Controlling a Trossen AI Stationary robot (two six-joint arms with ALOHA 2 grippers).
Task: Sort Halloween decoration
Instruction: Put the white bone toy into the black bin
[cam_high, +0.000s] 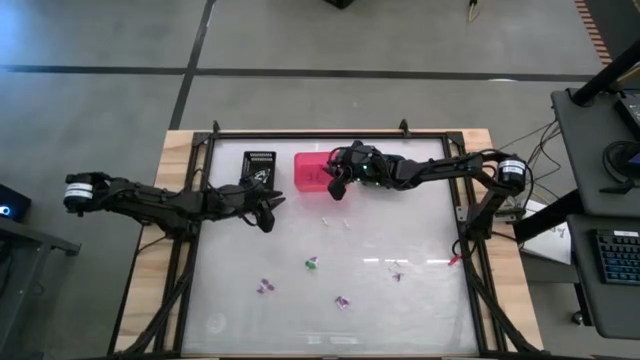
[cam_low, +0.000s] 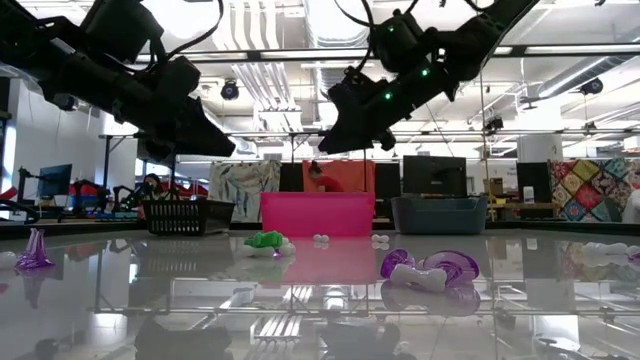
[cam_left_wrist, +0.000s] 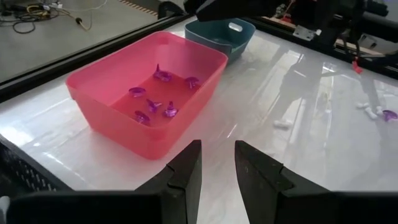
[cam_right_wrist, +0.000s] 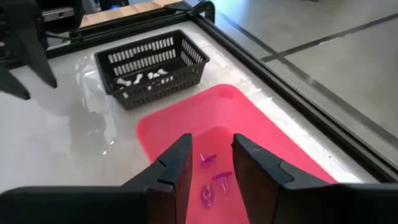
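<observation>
My right gripper (cam_right_wrist: 210, 163) hangs over the pink bin (cam_high: 312, 170), fingers apart and empty; purple trinkets (cam_left_wrist: 155, 102) lie inside. Left gripper (cam_left_wrist: 217, 163) waits beside the black basket (cam_high: 259, 165), fingers parted, empty. More trinkets (cam_high: 312, 264) scatter across the table (cam_high: 420, 300).

Glossy table (cam_high: 420, 230) with bins (cam_high: 311, 171), trinkets (cam_high: 312, 263)

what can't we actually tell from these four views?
- Teal bin: contents hidden by its own wall in the left wrist and low views; the right arm covers it in the high view.
- Trinkets on the table: too small in the high view to tell their shapes.
- Black basket: its white pieces show, but the count is unclear through the mesh.
- Pink bin: near part cut off by right gripper.
</observation>
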